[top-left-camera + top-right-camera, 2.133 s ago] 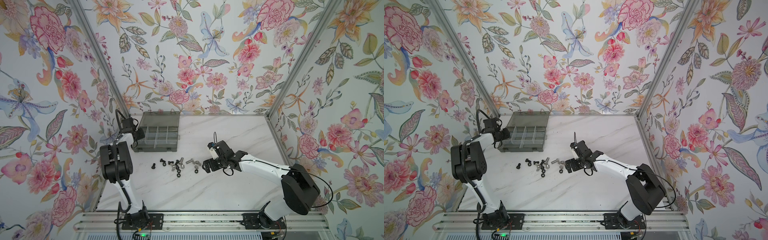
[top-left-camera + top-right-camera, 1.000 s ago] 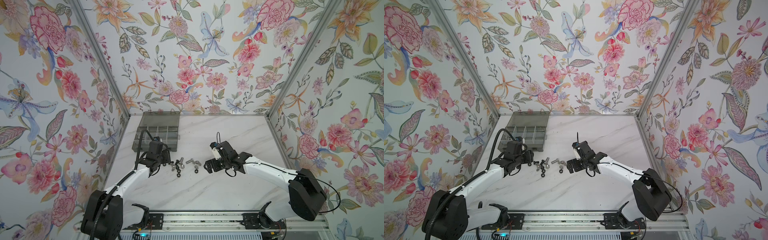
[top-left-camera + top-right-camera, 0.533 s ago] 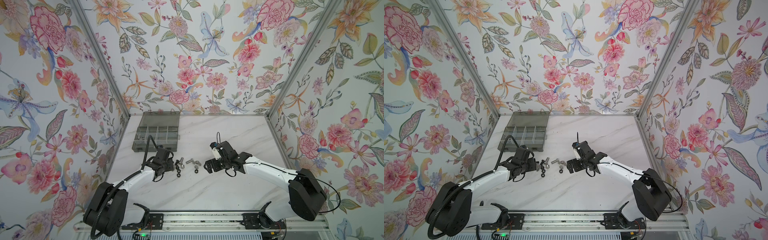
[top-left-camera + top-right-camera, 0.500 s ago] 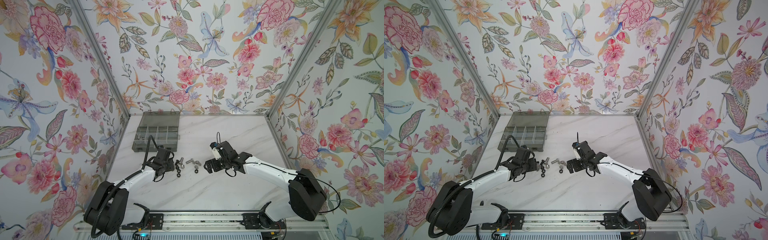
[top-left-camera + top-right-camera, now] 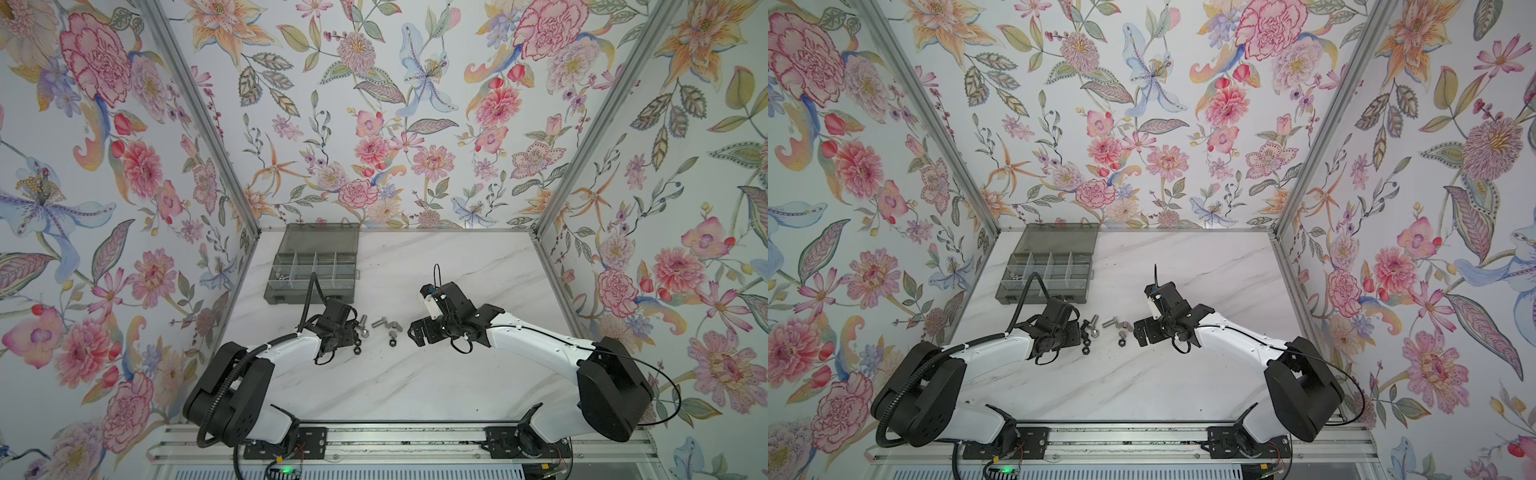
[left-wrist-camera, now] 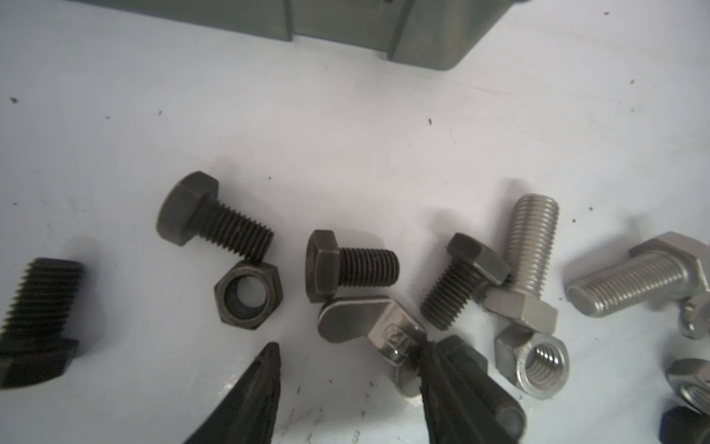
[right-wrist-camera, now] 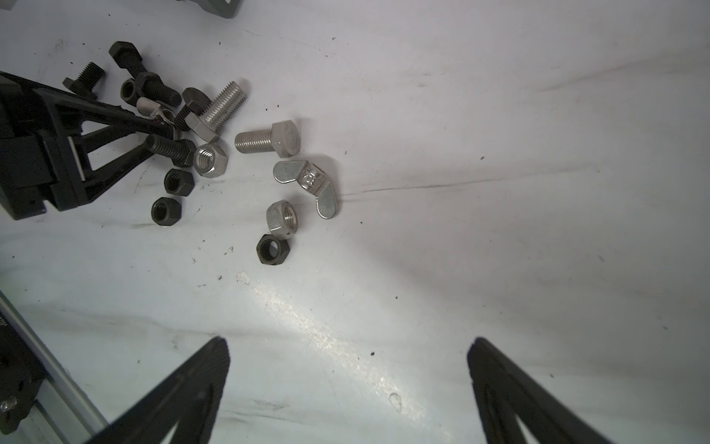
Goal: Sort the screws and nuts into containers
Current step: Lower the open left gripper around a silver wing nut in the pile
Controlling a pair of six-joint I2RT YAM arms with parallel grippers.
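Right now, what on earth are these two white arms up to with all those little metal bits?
They are sorting loose black and silver bolts and nuts into a smoky-grey plastic organiser box whose lid lies open. The left gripper is down in the pile, jaws open around a silver wing-shaped nut, one fingertip seemingly against it, not yet pinched. The right gripper hovers wide open over bare white table beside the pile. Most pieces lie loose on the table.

White marbled tabletop (image 5: 415, 386), floral wallpaper walls (image 5: 374, 83) — aluminium corner posts (image 5: 199, 112)
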